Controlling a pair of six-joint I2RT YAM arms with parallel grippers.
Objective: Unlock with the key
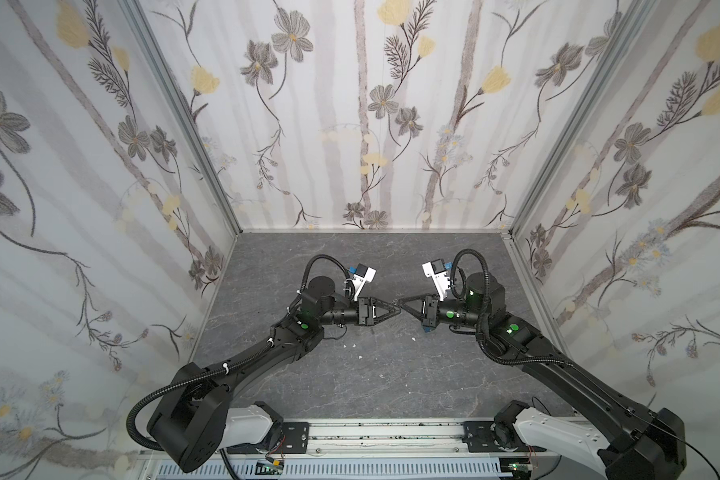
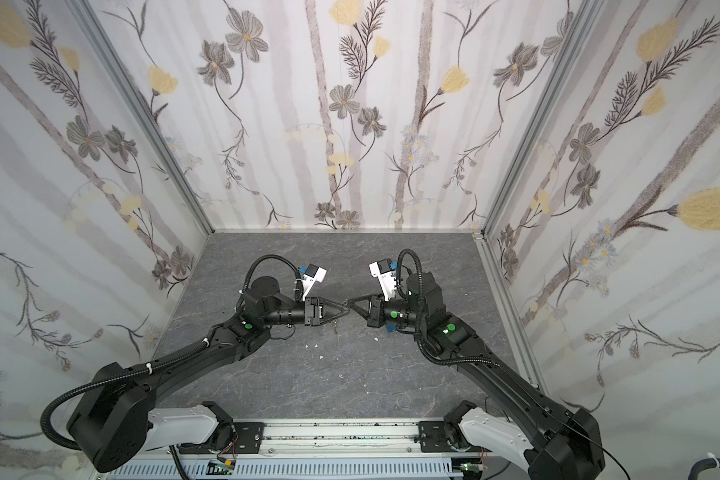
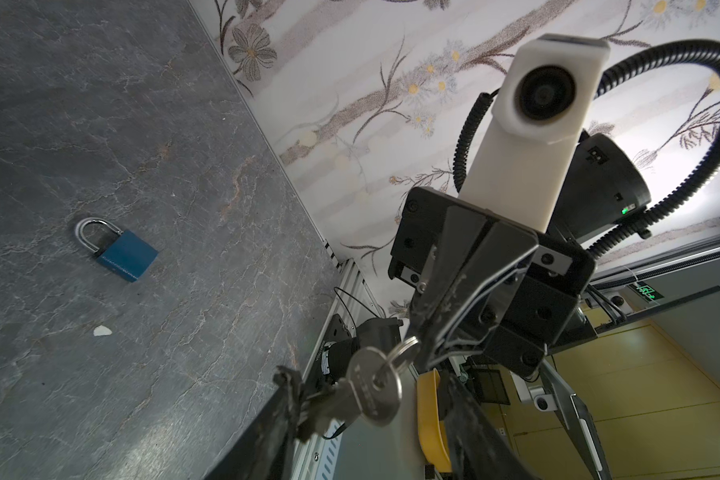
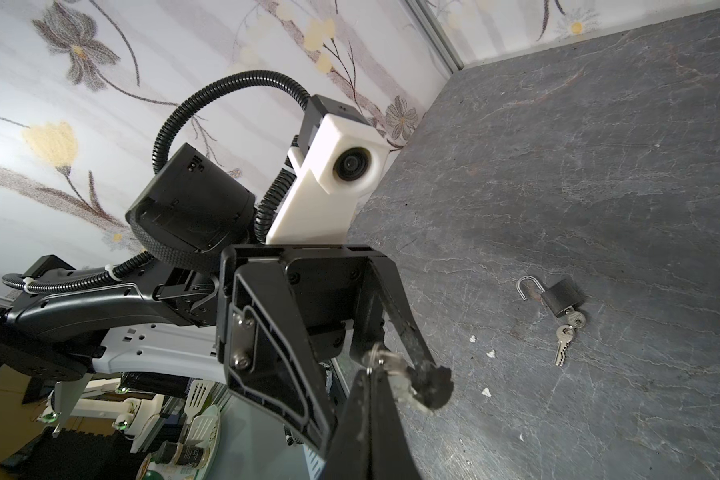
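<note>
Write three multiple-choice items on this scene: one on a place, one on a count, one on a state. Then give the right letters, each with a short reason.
1. The blue padlock is: A. lying on the table; B. inside a box; C. hung on the wall.
2. Padlocks on the table: A. one; B. two; C. four.
3. The right hand is: A. wide open and empty; B. shut on the blue padlock; C. shut on the key by its ring.

1 A: it lies flat on the grey surface in the left wrist view.
2 B: the blue one, plus a black padlock in the right wrist view.
3 C: its closed tips pinch the ring that carries the key.
</note>
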